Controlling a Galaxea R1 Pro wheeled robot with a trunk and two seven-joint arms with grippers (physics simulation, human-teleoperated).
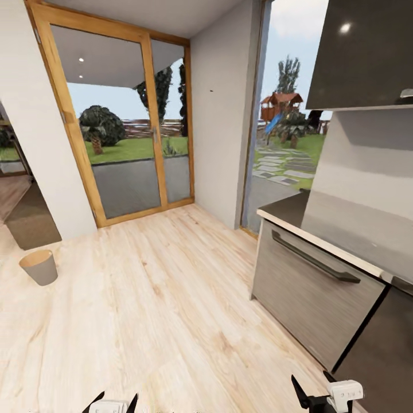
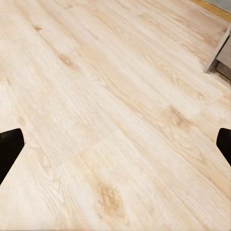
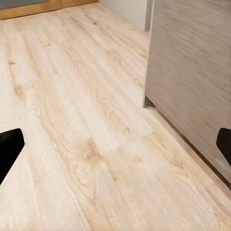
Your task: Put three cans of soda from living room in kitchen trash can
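The tash can, a small tapered bin with a pale grey outside, stands upright on the light wood floor at the left of the head view, in the kitchen. No can of soda is in view. My left gripper sits at the bottom edge of the head view, open, with nothing between its dark fingertips. My right gripper is at the bottom right, also open and holding nothing. In the left wrist view the left gripper hangs over bare floor planks. In the right wrist view the right gripper is spread wide above the floor beside the cabinet.
A grey cabinet with a dark handle and a pale-edged worktop juts in on the right; its side panel is close to my right arm. Wood-framed glass doors stand ahead. A doorway with a low brown cabinet opens at far left.
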